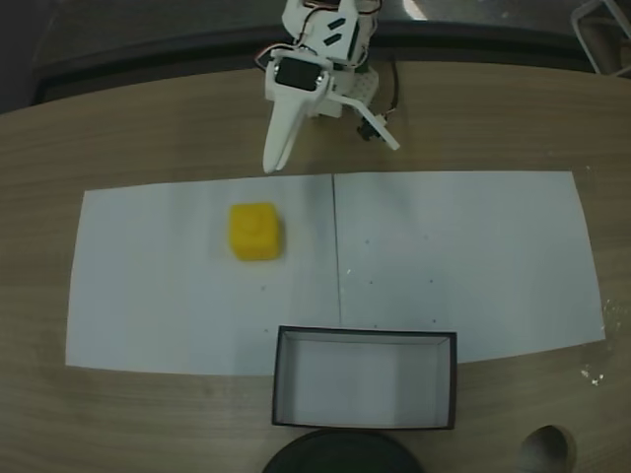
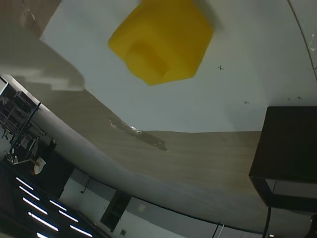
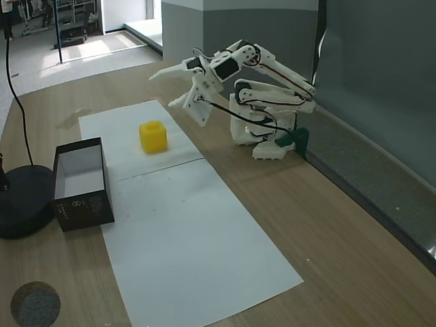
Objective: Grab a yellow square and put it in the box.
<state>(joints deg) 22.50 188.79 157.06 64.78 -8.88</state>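
Note:
The yellow square (image 1: 255, 232) (image 3: 153, 136) lies on the left white paper sheet and fills the top of the wrist view (image 2: 161, 39). The box (image 1: 365, 334) (image 3: 85, 204), with black walls and a white inside, stands at the sheets' near edge; nothing lies in it. One dark corner of the box (image 2: 290, 144) shows in the wrist view. My white gripper (image 1: 333, 156) (image 3: 178, 99) hangs open above the table beyond the square, touching nothing. Its long finger (image 1: 276, 148) points toward the square.
Two white paper sheets (image 1: 463, 256) cover the wooden table. A black round stand base (image 1: 340, 455) (image 3: 20, 204) sits right by the box. A round hole goes through the tabletop. A grey partition runs behind the arm's base (image 3: 262, 146).

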